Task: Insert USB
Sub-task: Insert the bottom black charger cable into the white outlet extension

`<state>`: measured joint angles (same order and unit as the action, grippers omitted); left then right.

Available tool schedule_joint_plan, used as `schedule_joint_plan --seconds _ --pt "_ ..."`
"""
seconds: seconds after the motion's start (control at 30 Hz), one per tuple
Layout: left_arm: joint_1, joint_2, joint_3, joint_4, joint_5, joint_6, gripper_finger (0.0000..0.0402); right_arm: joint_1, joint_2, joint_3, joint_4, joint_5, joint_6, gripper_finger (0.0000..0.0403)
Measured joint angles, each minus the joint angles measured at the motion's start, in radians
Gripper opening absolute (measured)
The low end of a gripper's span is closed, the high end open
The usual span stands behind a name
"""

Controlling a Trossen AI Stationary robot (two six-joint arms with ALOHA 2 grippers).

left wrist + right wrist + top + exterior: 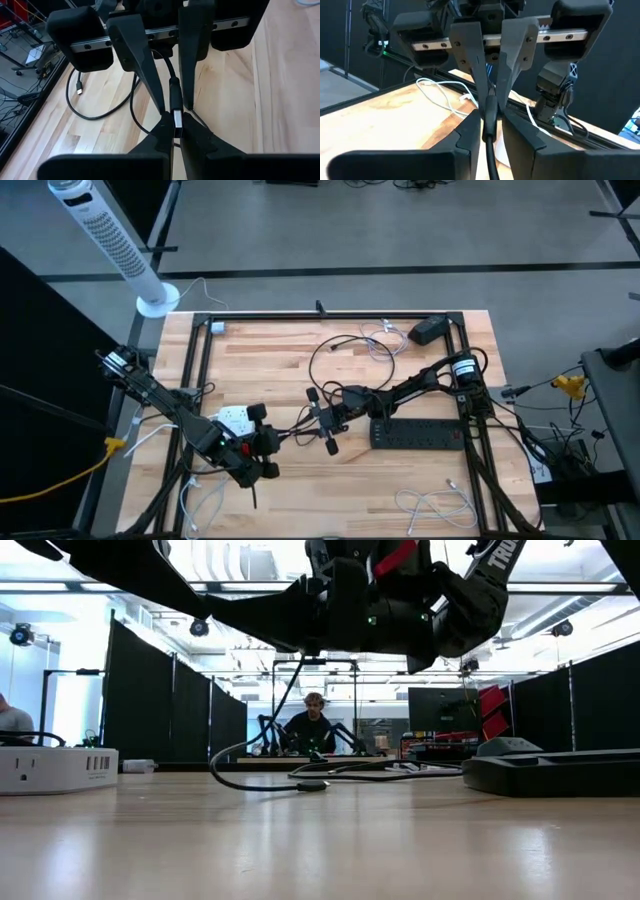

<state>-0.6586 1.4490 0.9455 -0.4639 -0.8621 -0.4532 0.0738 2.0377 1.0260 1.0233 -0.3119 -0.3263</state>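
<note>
Both arms are at the same black USB cable [490, 145] mid-air, centre-left of the high frame. The left end effector [175, 120] is clenched right on the silver USB plug [177, 118]; the right end effector [489, 107] is closing around the black housing further back. The cord's light and floppy, the plug rigid, so hold near the plug. The white charging hub [235, 419] sits on the surface, just beside the left arm.

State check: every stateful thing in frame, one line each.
left gripper, jaws shut on the USB cable at its plug tip.
right gripper, jaws closing around the USB cable behind the plug.
USB cable, held off the table, unplugged.
white power hub, on table, visible ports empty.
black power strip, flat on table.
</note>
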Motion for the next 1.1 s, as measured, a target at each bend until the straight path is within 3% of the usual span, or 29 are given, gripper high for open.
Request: schedule_joint_plan --seconds 0.17,0.33,0.43,0.57,0.73,0.9,1.1 --pt "0.000 0.000 0.000 0.001 0.008 -0.006 0.0007 0.013 0.001 0.000 0.004 0.008 -0.041 0.0018" --pt "0.000 0.000 -0.006 -0.006 0.015 -0.013 0.0009 0.016 0.001 0.000 0.002 0.010 0.004 0.0018" --pt "0.000 -0.001 -0.006 -0.041 0.034 -0.032 0.0032 0.011 0.001 0.000 0.005 0.004 0.048 0.0018" --pt "0.000 -0.019 -0.003 -0.198 0.129 -0.108 0.0067 -0.011 0.001 0.000 0.004 -0.006 0.162 0.0018" --pt "-0.001 -0.055 0.014 -0.481 0.139 -0.349 0.0087 -0.021 0.007 0.030 -0.108 0.016 0.208 0.0018" --pt "0.000 -0.078 0.003 -0.634 0.130 -0.493 0.0059 -0.017 0.084 0.166 -0.268 0.025 0.207 0.0018" --pt "0.000 -0.112 -0.062 -0.657 0.199 -0.600 0.0004 -0.025 0.241 0.337 -0.336 0.038 0.248 0.0018"
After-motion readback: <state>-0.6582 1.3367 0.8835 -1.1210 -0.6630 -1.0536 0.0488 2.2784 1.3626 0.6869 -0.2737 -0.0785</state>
